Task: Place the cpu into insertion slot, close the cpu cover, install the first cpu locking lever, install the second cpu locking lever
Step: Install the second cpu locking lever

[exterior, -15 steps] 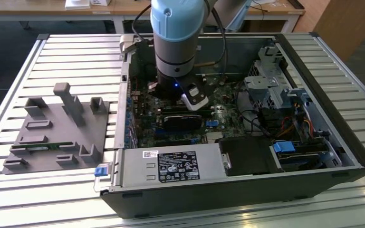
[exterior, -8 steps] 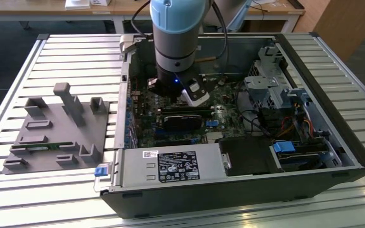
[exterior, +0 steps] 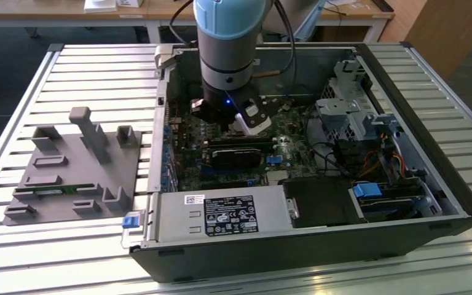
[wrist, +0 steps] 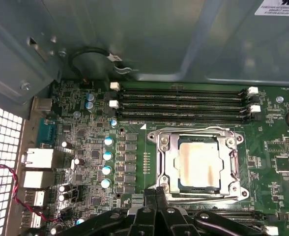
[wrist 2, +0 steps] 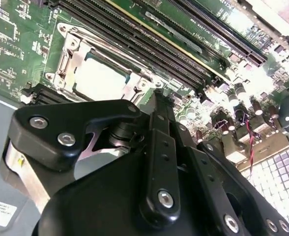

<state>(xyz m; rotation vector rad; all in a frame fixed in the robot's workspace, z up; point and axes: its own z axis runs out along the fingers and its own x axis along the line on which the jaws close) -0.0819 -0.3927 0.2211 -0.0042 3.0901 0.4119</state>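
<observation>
First wrist view gives you the flat green circuit board point(wrist: 85, 147), studded with small blue-topped capacitors. On it sits the insertion slot point(wrist: 199, 164), a square socket. The cpu point(wrist: 198, 165) lies seated inside it, its dull silver-grey face flat and smooth with a faint brownish smear. The cpu cover point(wrist: 233, 164), a thin shiny metal frame with a square window, lies down flat around the chip, and a thin wire lever point(wrist: 193, 131) runs along the frame's edge nearest the long black memory slots point(wrist: 184, 101). You can see grey sheet-metal case wall point(wrist: 159, 39) rising behind those slots.

In the second wrist view the same socket point(wrist 2: 102, 73) shows with the pale chip face point(wrist 2: 101, 78) inside its glinting frame.

The gripper point(wrist: 157, 194) is matte black with silver screw heads; its two fingertips point(wrist: 151, 196) press together with no gap, nothing between them, poised just beside the socket's frame edge.

In the exterior view you see the arm point(exterior: 229, 49), a thick grey cylinder with a pale blue cap, standing nearly vertical and reaching straight down into the open computer case point(exterior: 416, 184). A grey moulded fixture tray point(exterior: 72, 178) lies well apart on the slatted table point(exterior: 96, 74).
</observation>
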